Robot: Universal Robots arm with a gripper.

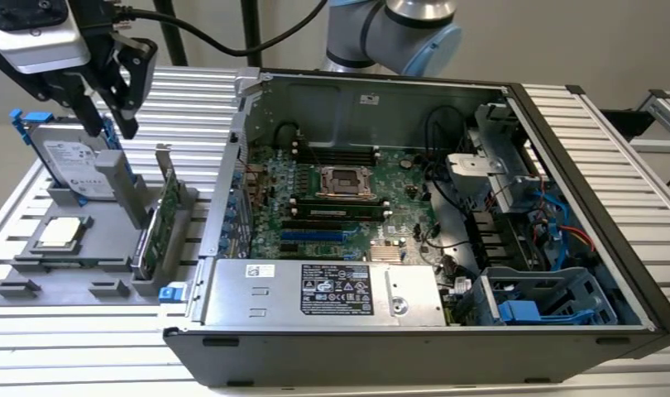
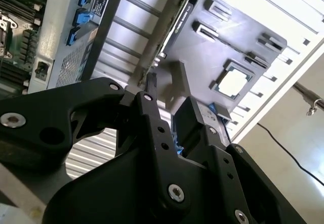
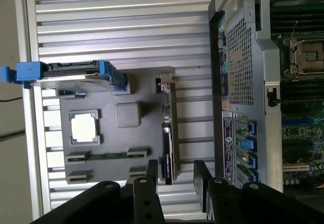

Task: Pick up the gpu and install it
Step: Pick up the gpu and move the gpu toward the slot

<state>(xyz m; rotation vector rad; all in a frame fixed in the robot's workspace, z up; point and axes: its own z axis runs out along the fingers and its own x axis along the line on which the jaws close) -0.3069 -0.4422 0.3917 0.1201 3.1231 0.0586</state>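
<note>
Edge-on gpu [image 1: 159, 219], lower edge hidden in gray holder [image 1: 101, 253]

We see the thin, flat green gpu [image 1: 159, 222] with its silver bracket [image 3: 166, 81] in the grey plastic tray [image 1: 98, 252]. On that tray, the boxy silver hard drive [image 1: 76, 161] carries a white label and blue rails; the square chip [image 1: 61, 232] is silver-white.
</note>
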